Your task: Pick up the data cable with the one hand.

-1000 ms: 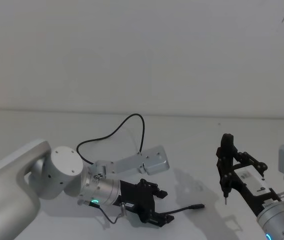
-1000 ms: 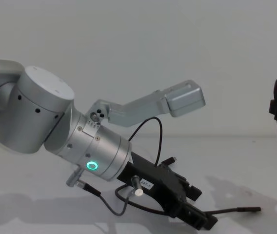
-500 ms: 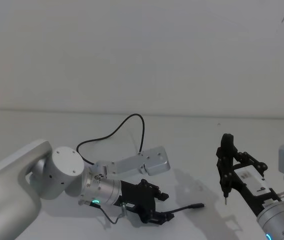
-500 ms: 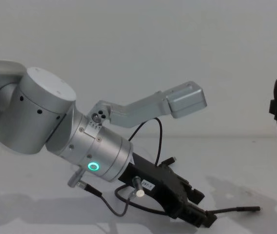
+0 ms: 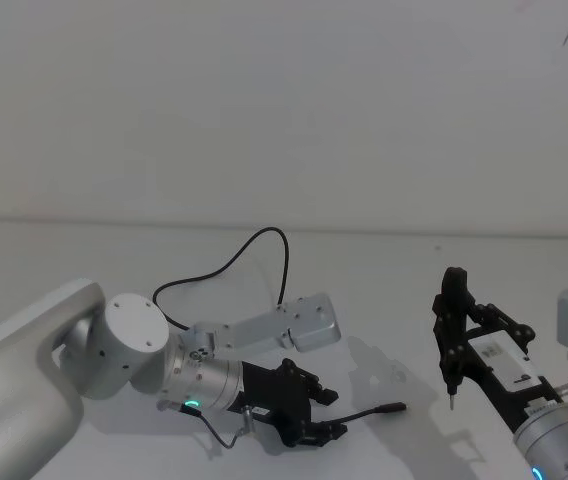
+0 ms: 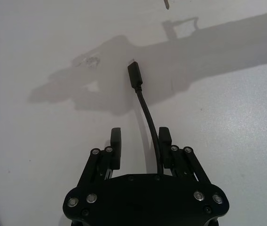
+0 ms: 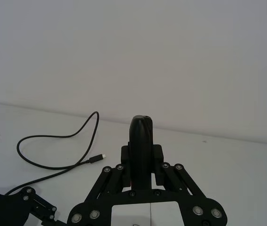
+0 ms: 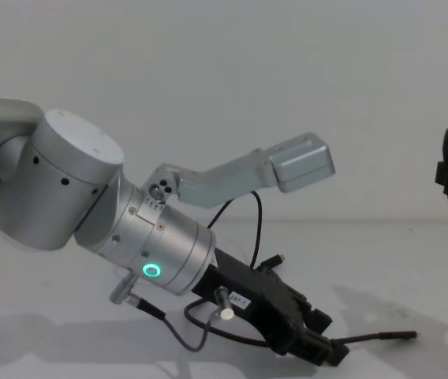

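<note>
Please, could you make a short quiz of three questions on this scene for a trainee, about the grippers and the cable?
1. True or false: the cable runs between the fingers of the left gripper.
2. Choose one. The right gripper is: A) shut on the cable's end; B) shut, apart from the cable; C) open around the cable's middle.
3. Short answer: which part of the cable lies just past the left gripper's fingertips?
Key: 1 true; 2 B; 3 the plug.
</note>
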